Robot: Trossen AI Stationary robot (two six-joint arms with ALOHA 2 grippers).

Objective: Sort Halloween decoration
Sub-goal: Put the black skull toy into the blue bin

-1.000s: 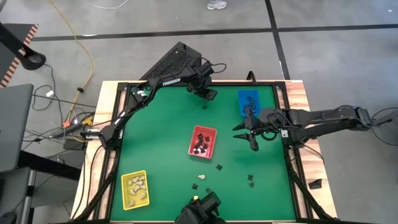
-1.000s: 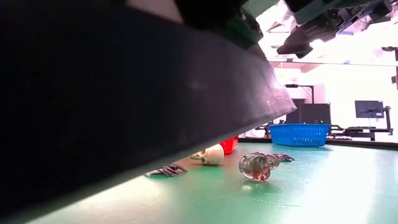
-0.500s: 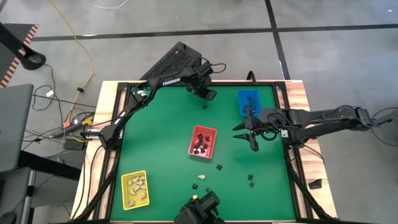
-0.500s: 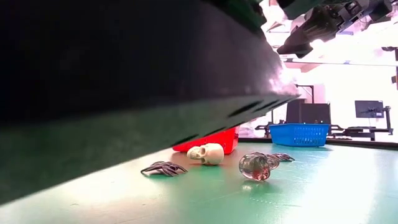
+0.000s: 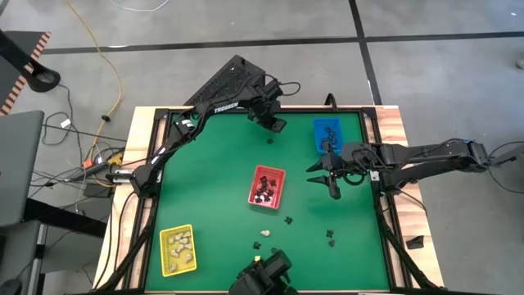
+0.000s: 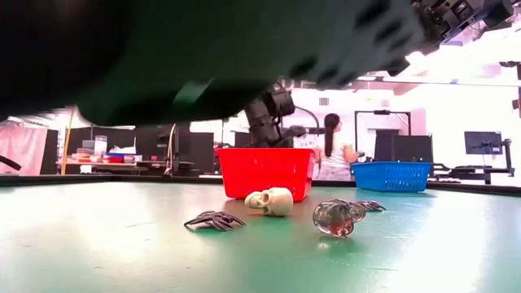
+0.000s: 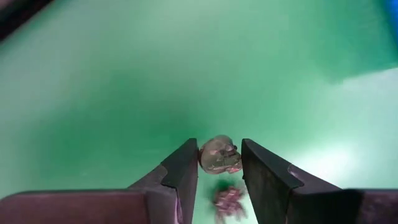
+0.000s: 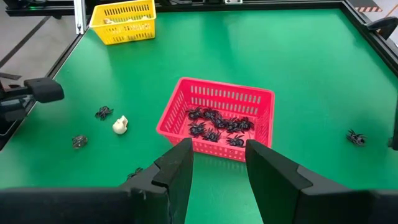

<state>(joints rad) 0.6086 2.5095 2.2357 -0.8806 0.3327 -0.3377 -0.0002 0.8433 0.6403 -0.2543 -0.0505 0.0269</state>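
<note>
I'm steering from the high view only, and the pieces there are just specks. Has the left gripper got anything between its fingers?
Observer: Yes. The left wrist view shows a small greyish skull between the fingers of the left gripper, which appear to press it on both sides.
Operator: And the right gripper, is it carrying anything?
Observer: No. Its wrist view shows the right gripper open with nothing between the fingers, facing the red tray.
Operator: What's inside that tray?
Observer: Only black spiders, clustered together on its floor.
</note>
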